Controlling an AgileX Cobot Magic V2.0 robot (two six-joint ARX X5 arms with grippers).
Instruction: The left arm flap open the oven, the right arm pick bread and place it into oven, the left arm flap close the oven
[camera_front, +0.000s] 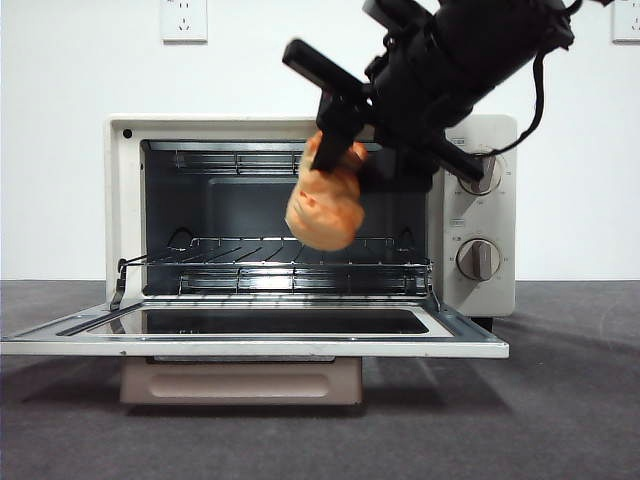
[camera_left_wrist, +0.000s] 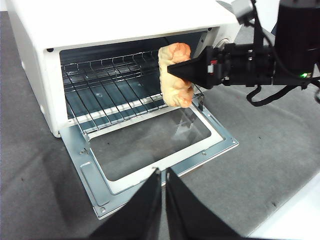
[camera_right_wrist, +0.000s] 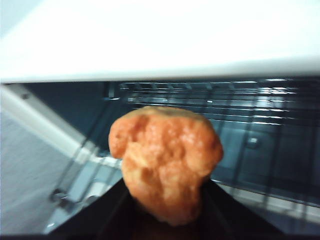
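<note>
The cream-white oven stands with its glass door flapped down flat. The orange-tan bread hangs in front of the open cavity, above the wire rack, toward the knob side. My right gripper comes down from the upper right and is shut on the bread, which fills the gap between its jaws. In the left wrist view the bread and the right gripper sit at the oven's mouth, over the door. My left gripper is shut and empty, held back above the door's front edge.
Two round knobs sit on the oven's right panel. The rack inside is bare. Dark grey table surrounds the oven, and a white wall with sockets stands behind.
</note>
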